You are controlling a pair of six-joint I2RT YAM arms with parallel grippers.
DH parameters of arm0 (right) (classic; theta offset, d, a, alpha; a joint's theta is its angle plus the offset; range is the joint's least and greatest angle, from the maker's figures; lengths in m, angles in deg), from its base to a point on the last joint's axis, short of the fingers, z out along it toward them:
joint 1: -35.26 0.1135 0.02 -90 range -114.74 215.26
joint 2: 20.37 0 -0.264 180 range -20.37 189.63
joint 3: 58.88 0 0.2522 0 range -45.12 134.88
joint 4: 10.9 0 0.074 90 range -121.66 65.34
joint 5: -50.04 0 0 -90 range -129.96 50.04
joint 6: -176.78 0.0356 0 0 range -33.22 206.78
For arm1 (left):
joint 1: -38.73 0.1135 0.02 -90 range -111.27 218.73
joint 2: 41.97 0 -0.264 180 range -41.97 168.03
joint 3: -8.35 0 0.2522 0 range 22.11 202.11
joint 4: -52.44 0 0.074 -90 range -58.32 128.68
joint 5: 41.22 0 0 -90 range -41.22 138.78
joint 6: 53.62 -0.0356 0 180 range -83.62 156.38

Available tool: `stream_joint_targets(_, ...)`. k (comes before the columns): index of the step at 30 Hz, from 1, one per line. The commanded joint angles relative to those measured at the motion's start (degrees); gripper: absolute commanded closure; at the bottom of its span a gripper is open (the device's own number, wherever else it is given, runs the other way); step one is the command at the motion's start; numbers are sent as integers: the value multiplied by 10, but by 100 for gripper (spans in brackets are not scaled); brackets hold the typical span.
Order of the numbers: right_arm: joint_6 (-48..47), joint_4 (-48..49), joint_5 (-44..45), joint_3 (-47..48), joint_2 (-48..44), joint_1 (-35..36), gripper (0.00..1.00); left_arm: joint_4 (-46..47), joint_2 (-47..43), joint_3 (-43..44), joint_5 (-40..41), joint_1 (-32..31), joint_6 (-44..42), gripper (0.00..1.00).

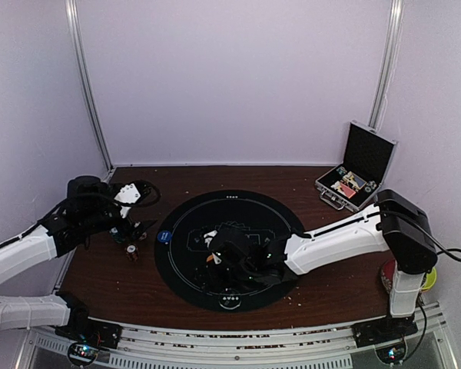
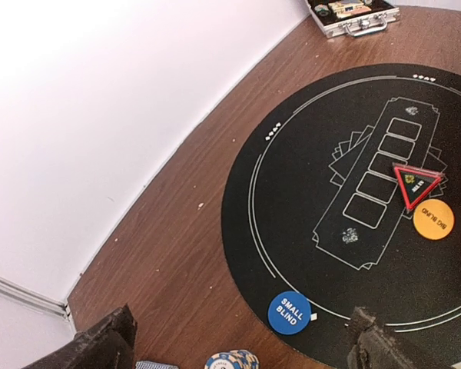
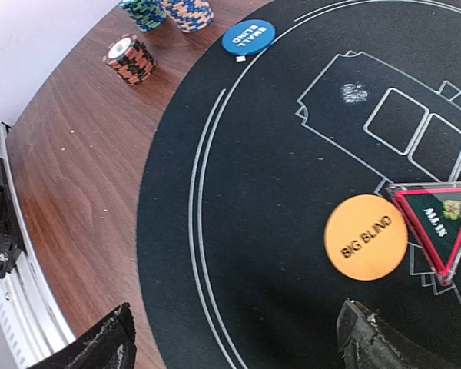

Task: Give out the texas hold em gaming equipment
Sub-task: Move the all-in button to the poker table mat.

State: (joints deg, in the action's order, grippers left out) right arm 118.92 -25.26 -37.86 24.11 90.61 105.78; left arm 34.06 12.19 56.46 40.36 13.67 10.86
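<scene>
- Broadly, a brown table (image 1: 115, 292) carries a round black mat (image 1: 186, 269) printed with white lines and a row of card boxes.
- Over the mat's middle reaches the right arm (image 1: 338, 238); the right gripper (image 3: 234, 342) hangs above the mat with its jaws wide and nothing between them.
- At the mat's left side the left gripper (image 2: 238, 346) hovers low over the wood, jaws likewise spread wide and empty.
- Far right on the table stands the case (image 1: 357, 173), lid up, well apart from the mat (contents too small to make out).
- On the wood off the mat's left edge stand three chip stacks (image 3: 131, 58): one red-and-black, one green, one orange-and-blue.
- Near the mat's centre, flat beside the printed boxes, lies the orange disc (image 3: 366, 237), marked BIG BLIND.
- At the mat's left rim, near the stacks, lies the blue disc (image 3: 248, 37), marked SMALL BLIND.
- Just beside the orange one lies the red triangle (image 3: 438, 227), marked ALL IN, one side meeting that disc's edge.
</scene>
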Motion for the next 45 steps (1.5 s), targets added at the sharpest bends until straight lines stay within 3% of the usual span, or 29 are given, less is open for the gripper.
stream_joint_targets(1,18,-10,1,25,24,0,7,23,-17,-8,-32,4,9,2)
stream_joint_targets(23,-12,28,-7,43,88,-79,5,79,4,-34,6,4,22,2)
stream_joint_targets(29,-30,15,28,78,114,-91,4,82,7,-36,8,4,21,2)
stream_joint_targets(35,-43,45,-32,90,129,-103,4,85,11,-36,9,4,21,2)
stream_joint_targets(41,-48,-15,36,133,155,-107,4,85,13,-38,11,4,20,2)
stream_joint_targets(45,-39,-12,47,110,151,-133,4,86,11,-38,10,4,20,2)
